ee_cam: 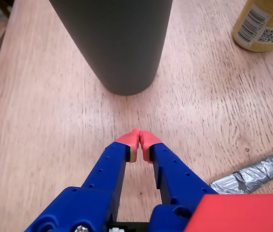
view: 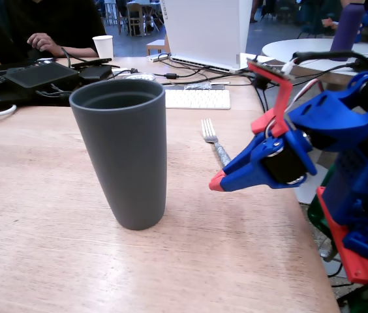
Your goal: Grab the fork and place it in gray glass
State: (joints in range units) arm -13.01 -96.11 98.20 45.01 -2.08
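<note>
The gray glass (view: 122,156) stands upright on the wooden table, left of centre in the fixed view; it fills the top of the wrist view (ee_cam: 122,43). The fork (view: 211,138) lies flat on the table to the glass's right, tines pointing away from the camera. Its handle runs behind my gripper. A crinkled silver piece (ee_cam: 255,174) at the wrist view's lower right looks like that handle. My blue gripper (view: 216,184) with red tips is shut and empty, hovering just above the table between fork and glass. In the wrist view (ee_cam: 139,139) its tips touch.
A yellow bottle (ee_cam: 262,24) stands at the wrist view's top right. At the table's far side are a white keyboard (view: 197,99), cables, a laptop (view: 207,32), a white paper cup (view: 104,47) and a person's hand (view: 44,44). The table edge (view: 314,248) runs beside the arm's base.
</note>
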